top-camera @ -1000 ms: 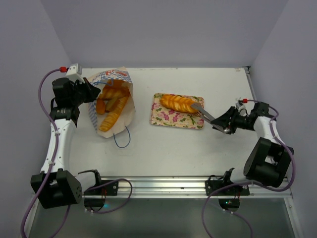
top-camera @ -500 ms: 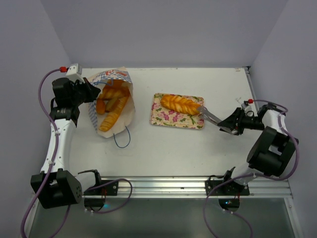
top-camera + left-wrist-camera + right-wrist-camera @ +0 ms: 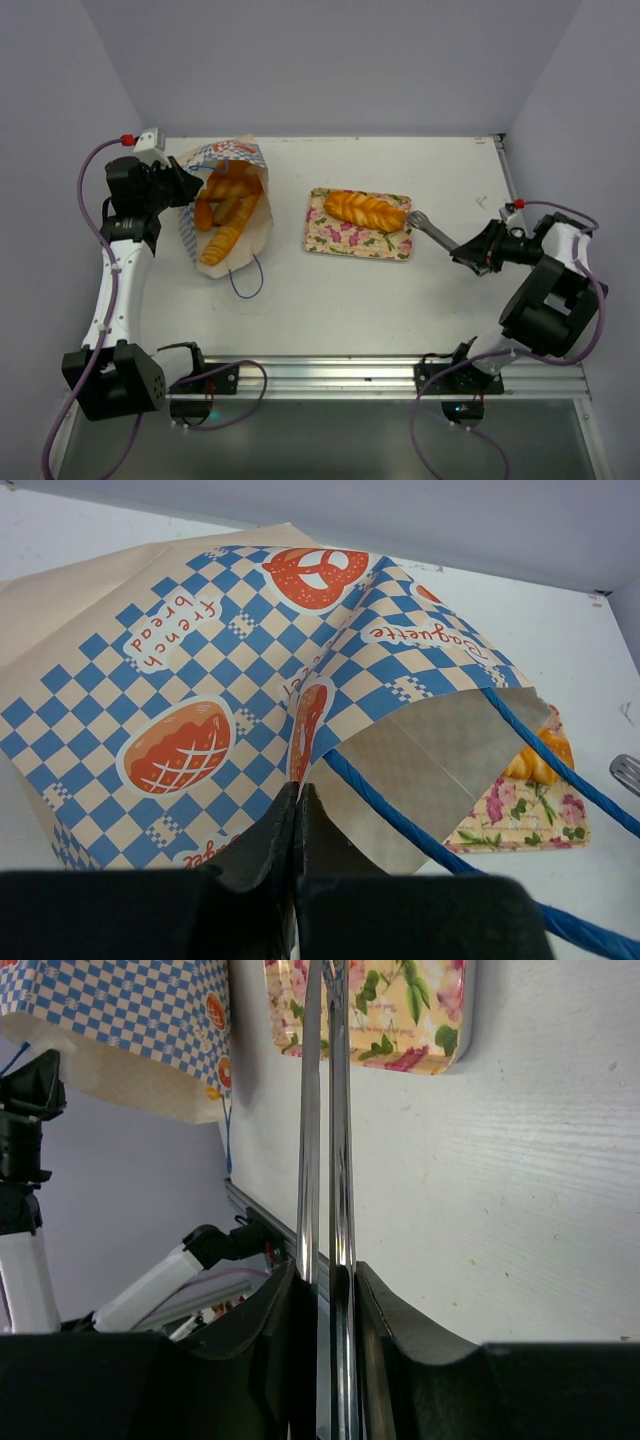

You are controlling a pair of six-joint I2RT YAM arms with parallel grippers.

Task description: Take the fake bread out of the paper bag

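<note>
Noted left gripper (image 3: 190, 186) pinched shut on the rim of the paper bag (image 3: 228, 153), unchanged, most of the fake bread (image 3: 228, 208) inside. Found one braided loaf (image 3: 365, 209) lying on the floral tray (image 3: 352, 241), tongs (image 3: 432, 231) drawn back rightward off it and squeezed nearly together in the right gripper (image 3: 478, 250), clamped on their handles. Judged one piece delivered, bag to be revisited next

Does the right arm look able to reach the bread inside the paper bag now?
Probably yes: the left gripper holds the paper bag open, bread shows inside, and only the low tray lies between.
</note>
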